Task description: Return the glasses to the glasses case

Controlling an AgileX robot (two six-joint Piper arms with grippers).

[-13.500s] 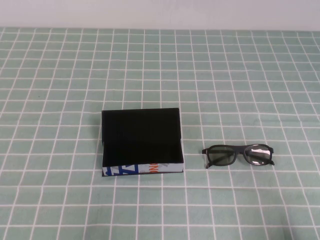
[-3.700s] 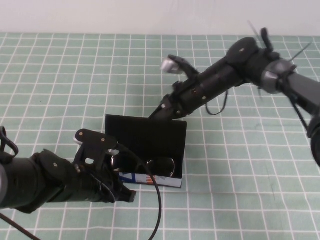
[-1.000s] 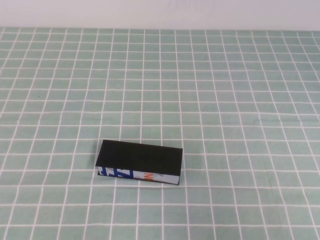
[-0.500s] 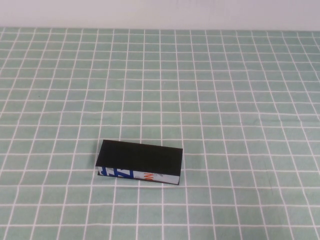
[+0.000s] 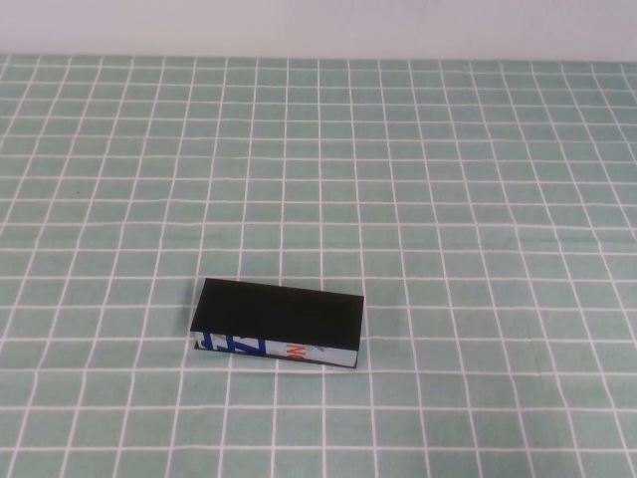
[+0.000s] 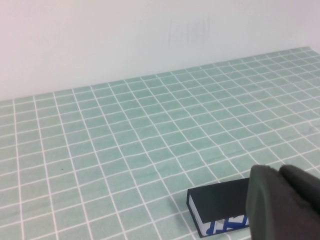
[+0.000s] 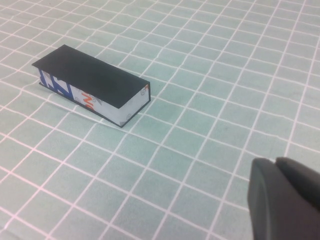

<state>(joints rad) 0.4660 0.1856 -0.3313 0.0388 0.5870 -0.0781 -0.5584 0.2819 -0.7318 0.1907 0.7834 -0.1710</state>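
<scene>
The glasses case [image 5: 279, 324] lies shut on the checked cloth, left of centre near the front; its lid is black and its front edge white with blue and orange print. It also shows in the left wrist view [image 6: 220, 206] and the right wrist view [image 7: 92, 82]. The glasses are hidden. Neither arm shows in the high view. My left gripper [image 6: 280, 172] is shut and empty, drawn back above the case's near side. My right gripper [image 7: 280, 165] is shut and empty, well away from the case over bare cloth.
A green cloth with a white grid [image 5: 448, 199] covers the whole table. A pale wall [image 6: 150, 35] stands behind the table's far edge.
Nothing has moved in the last second. Earlier the case stood open with the glasses inside and both arms at it; now the lid is down and both arms are out of the high view.
</scene>
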